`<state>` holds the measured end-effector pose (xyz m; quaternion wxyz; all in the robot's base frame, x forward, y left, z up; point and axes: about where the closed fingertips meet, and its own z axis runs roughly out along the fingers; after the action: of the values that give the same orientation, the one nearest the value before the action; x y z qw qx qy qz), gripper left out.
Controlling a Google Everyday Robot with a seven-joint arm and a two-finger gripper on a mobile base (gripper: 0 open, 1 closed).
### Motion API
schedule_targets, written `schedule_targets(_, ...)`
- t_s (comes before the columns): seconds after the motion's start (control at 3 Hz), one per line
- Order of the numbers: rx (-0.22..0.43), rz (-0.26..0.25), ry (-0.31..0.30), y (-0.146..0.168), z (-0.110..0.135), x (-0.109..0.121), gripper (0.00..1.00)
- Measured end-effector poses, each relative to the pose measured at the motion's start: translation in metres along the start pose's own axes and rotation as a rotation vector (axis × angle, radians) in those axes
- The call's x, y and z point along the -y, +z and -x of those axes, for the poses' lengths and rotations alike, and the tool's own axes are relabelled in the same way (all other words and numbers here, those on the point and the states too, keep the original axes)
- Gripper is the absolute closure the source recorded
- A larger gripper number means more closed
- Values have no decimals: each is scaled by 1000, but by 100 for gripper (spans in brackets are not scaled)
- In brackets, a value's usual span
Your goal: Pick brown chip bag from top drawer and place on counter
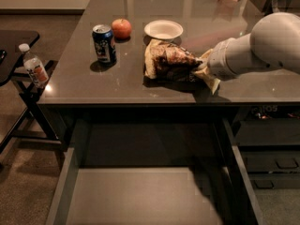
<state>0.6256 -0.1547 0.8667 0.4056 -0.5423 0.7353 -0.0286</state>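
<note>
Brown bag: crinkly dark-brown chip bag point(168, 62) with cream-yellow ends lies on its side on the glossy grey-brown rectangular surface point(234, 27), near the front edge and just in front of the white round bowl point(163, 30).
Pincer: the pincer point(206, 68) on the white rounded arm point(262, 46) sits at the bag's right end, buried in the cream flap; whether it clamps the bag or has let go, I cannot tell.
Approach: coming in from the right keeps the arm away from the blue soda can point(104, 43) and red-orange apple point(122, 28), both well apart to the left.
Drawer: wide grey pull-out top drawer point(140, 196) stands open below the front edge; the bag is not in it.
Stage: placing looks nearly done to me.
Risk: a snagged flap could tug the bag toward the edge.
</note>
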Motion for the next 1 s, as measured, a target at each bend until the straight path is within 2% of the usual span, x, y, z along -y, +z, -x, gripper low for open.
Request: schedule_targets(1.0, 0, 0, 0, 0, 0, 0, 11)
